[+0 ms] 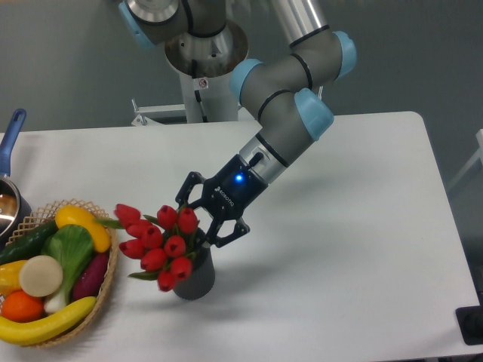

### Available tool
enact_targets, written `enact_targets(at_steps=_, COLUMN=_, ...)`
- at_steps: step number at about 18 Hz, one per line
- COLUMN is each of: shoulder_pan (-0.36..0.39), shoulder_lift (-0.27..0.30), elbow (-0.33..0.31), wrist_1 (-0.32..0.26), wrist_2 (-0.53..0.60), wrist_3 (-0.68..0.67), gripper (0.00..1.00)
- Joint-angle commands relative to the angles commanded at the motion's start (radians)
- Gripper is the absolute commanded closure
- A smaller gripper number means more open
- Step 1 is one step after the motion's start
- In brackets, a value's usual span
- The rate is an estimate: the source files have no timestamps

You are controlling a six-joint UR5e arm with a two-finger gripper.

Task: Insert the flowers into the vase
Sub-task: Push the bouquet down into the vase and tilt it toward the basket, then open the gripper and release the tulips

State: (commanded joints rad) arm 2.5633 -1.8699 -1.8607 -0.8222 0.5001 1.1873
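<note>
Right, fixed camera view only. Gripper [202, 225] sits low over the table [362, 226], angled down-left from the arm [283, 105], blue light lit on its body. Its dark fingers [226, 232] are spread either side of the flowers' stems; whether they actually pinch the stems I can't tell, since the buds cover the contact area.

Flowers [157, 241]: red tulip bunch, tilted hard to the left, heads hanging out over the vase's left side and reaching toward the basket [110, 265]. A green leaf pokes out left near the basket rim. Stems run down-right into the vase mouth, as far as can be seen.

Vase [195, 277]: dark grey, upright on the table, front-left of centre, directly below the gripper. Its rim is mostly hidden by buds and leaves.

Basket is at the left edge, just beside the flowers, holding a banana [47, 323], orange, a yellow pepper, greens, an aubergine. Pot [7, 205] with a blue handle behind it, cut off by the frame.
</note>
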Motion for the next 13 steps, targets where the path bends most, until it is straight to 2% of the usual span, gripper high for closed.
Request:
enact_targets(at_steps=4, shoulder_pan=0.021, shoulder_lift=0.018, elbow=0.000, wrist_1=-0.002, wrist_2=0.046, wrist_3=0.011, gripper=0.00)
enact_targets(at_steps=7, shoulder_pan=0.063, shoulder_lift=0.075, elbow=-0.020, wrist_1=-0.002, wrist_2=0.150, wrist_3=0.043, gripper=0.00)
enact_targets(at_steps=13, shoulder_pan=0.172, shoulder_lift=0.185, elbow=-0.070, wrist_1=-0.003, wrist_2=0.208, wrist_3=0.092, gripper=0.00)
